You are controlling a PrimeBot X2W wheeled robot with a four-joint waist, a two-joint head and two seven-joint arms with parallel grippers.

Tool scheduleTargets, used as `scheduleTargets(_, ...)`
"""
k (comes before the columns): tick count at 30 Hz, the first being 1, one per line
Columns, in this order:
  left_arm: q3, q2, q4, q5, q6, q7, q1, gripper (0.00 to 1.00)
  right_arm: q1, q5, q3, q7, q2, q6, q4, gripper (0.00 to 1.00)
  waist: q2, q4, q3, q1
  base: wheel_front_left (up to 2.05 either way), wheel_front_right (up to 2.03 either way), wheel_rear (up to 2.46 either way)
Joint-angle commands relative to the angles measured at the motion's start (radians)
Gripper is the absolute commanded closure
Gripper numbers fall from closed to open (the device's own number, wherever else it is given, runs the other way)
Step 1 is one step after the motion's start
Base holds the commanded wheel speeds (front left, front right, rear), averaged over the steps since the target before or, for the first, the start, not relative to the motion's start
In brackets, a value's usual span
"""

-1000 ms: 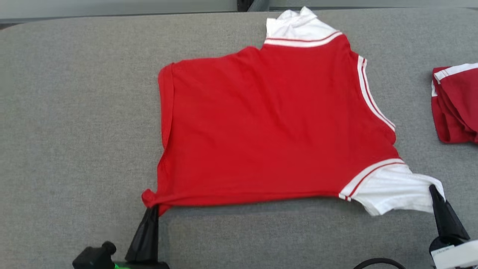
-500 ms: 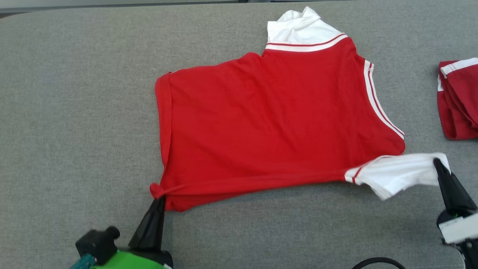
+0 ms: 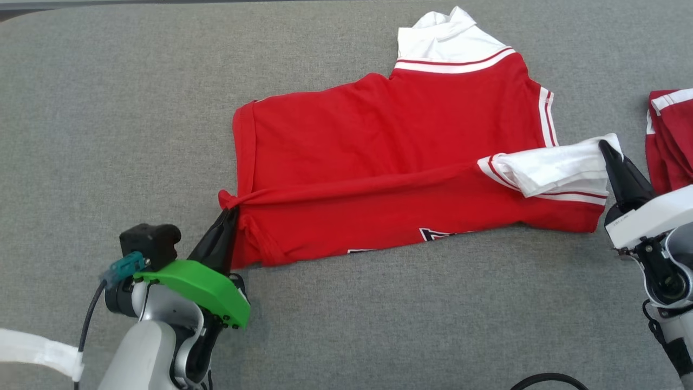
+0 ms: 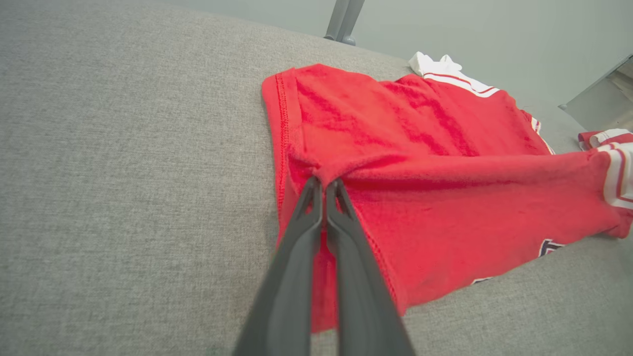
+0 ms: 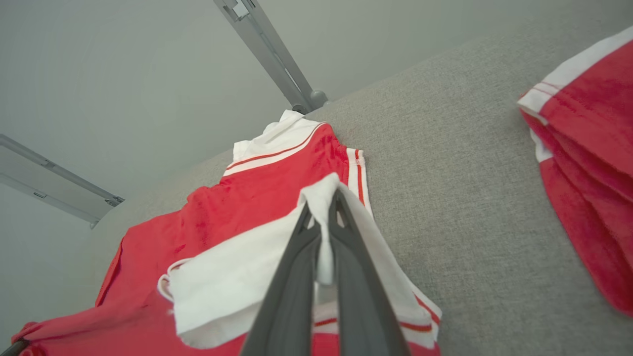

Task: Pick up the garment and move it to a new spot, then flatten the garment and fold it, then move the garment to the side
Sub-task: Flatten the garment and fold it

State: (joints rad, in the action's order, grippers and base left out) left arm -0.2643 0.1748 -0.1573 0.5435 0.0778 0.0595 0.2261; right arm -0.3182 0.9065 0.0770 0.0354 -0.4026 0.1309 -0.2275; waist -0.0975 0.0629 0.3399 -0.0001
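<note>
The garment (image 3: 379, 141) is a red shirt with white, red-striped sleeves, lying on the grey table (image 3: 108, 108). Its near edge is lifted and carried over the body, so a printed underside shows along the front. My left gripper (image 3: 230, 208) is shut on the red hem corner (image 4: 324, 173) at the garment's left. My right gripper (image 3: 603, 145) is shut on the white sleeve (image 5: 277, 257) at its right, held above the red cloth. The far sleeve (image 3: 444, 38) lies flat at the back.
A second red and white garment (image 3: 671, 141) lies bunched at the table's right edge, close to my right gripper; it also appears as red cloth (image 5: 588, 163) in the right wrist view. A metal post (image 4: 343, 20) stands beyond the far edge. Grey surface stretches left and front.
Both grippers have moved away from me across the table, drawing the garment's near edge up and over its body. The head camera has also shifted.
</note>
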Motion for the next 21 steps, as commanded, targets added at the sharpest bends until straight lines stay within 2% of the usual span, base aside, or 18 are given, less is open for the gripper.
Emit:
scheduleTargets(1,-0.001,0.005,-0.010,-0.013,0.000,0.003,0.019,1.00,-0.014,-0.006,0.001,0.001,-0.002,0.000,-0.007,1.00,0.0001,0.001,0.002,0.0001,0.00,0.00,0.00)
scheduleTargets(8,-0.033,0.002,-0.176,-0.034,0.000,0.041,0.127,1.00,-0.147,-0.091,0.072,-0.010,0.008,0.000,-0.167,1.00,0.0001,-0.006,0.017,0.0001,0.00,0.00,0.00)
scheduleTargets(9,-0.036,0.002,-0.193,-0.037,-0.001,0.041,0.136,0.98,-0.157,-0.100,0.081,-0.015,0.007,0.000,-0.182,1.00,0.0001,-0.006,0.017,0.0001,0.00,0.00,0.00)
scheduleTargets(10,-0.037,0.002,-0.209,-0.037,-0.005,0.045,0.144,0.91,-0.165,-0.106,0.087,-0.025,0.005,0.000,-0.197,0.91,0.0001,-0.006,0.018,0.0001,0.00,0.00,0.00)
scheduleTargets(11,-0.039,0.001,-0.224,-0.039,-0.006,0.048,0.154,0.78,-0.174,-0.117,0.093,-0.039,0.004,0.000,-0.209,0.49,0.0001,-0.006,0.019,0.0001,0.00,0.00,0.00)
scheduleTargets(12,-0.039,-0.001,-0.235,-0.039,-0.011,0.049,0.160,0.61,-0.180,-0.126,0.095,-0.055,0.005,0.000,-0.222,0.00,0.0001,-0.006,0.019,0.0001,0.00,0.00,0.00)
scheduleTargets(13,-0.037,-0.002,-0.248,-0.040,-0.015,0.049,0.165,0.13,-0.183,-0.133,0.095,-0.069,0.009,0.000,-0.236,0.00,0.0001,-0.006,0.019,0.0001,0.00,0.00,0.00)
scheduleTargets(14,-0.036,-0.005,-0.259,-0.036,-0.020,0.052,0.167,0.00,-0.187,-0.142,0.101,-0.082,0.012,0.000,-0.242,0.00,0.0001,-0.006,0.019,0.0001,0.00,0.00,0.00)
scheduleTargets(21,-0.019,0.006,-0.224,-0.020,-0.054,0.050,0.117,0.00,-0.141,-0.234,0.112,-0.240,-0.025,0.000,-0.193,0.00,0.0001,-0.008,0.000,0.0001,0.00,0.00,0.00)
